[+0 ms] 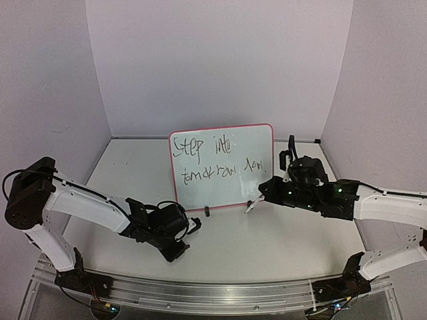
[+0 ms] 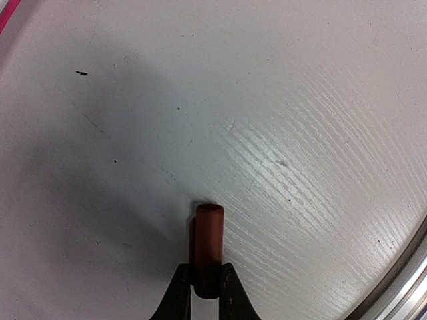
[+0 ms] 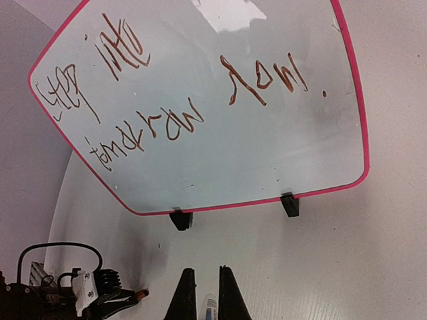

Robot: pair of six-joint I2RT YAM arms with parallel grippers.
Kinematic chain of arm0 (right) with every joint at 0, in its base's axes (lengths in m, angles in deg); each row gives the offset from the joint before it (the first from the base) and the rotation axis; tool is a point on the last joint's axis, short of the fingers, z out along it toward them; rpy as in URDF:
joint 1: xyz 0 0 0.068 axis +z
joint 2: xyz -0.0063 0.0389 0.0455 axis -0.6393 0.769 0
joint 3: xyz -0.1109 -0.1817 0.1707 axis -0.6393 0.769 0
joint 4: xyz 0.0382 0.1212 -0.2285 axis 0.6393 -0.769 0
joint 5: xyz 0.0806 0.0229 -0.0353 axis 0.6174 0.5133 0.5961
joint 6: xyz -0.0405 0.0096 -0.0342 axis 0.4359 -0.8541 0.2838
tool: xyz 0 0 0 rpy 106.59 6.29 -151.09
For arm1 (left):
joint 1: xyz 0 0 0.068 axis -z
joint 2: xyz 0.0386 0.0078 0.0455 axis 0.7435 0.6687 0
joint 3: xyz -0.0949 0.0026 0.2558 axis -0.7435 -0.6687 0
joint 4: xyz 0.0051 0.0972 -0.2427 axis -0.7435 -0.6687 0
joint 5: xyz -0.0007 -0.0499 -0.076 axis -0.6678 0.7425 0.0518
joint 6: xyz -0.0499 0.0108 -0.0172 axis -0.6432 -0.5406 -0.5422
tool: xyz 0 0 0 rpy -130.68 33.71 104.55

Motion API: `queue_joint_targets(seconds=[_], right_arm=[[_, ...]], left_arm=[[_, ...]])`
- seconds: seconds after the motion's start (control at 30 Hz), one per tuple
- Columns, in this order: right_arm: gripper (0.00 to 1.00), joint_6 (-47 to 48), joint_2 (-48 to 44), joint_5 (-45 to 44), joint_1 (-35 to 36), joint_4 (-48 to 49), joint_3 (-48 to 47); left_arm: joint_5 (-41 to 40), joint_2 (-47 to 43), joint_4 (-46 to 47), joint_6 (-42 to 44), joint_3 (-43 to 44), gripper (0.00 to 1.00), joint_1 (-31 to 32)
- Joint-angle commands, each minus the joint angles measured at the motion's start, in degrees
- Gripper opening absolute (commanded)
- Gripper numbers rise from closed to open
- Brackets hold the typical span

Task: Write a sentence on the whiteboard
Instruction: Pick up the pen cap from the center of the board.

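Nearest the left wrist lens: left pincer (image 2: 207,288), clenched on a red-brown cap (image 2: 208,240). Holds the cap's round end out over bare white tabletop (image 2: 313,133), with a shadow spreading to the left. From above, left pincer (image 1: 196,226) low at near centre-left, just short of the whiteboard's near left corner and apart from it.

Nearest the right wrist lens: right pincer (image 3: 209,297), jaws close together, grasping a marker (image 3: 210,309). Shows only a white-and-blue sliver of it between the fingers. From above, right pincer (image 1: 259,198) reaching in from the right, with the marker (image 1: 250,206) angled down at the whiteboard's lower right edge. Touching or just off it: cannot tell.

Whiteboard (image 1: 230,193) at mid tabletop (image 1: 267,253), toward the back wall. Stands propped on its long lower edge on two black clips (image 3: 181,220), pink-red border all round.

Sentence (image 1: 208,171) in two lines across the whiteboard (image 3: 267,160): "Step into" above, below it a word like "tomorrow" and a short, unclear one. Reads upright and red-brown in the right wrist view, sentence (image 3: 170,123) filling the upper frame.
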Motion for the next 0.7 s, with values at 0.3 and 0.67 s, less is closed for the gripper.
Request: queue_joint_targets(seconds=[0.3,0.67], right_arm=[[0.00,0.2,1.1,4.1,-0.1,2.2,-0.9],[0.00,-5.1,0.1,25.5,-8.7,12.1,2.9]], left_arm=[[-4.2,-2.7,6.3,-1.6,-0.6,0.00,0.9],[1.1,-7.2,29.3,-0.3,-5.0,0.00,1.2]])
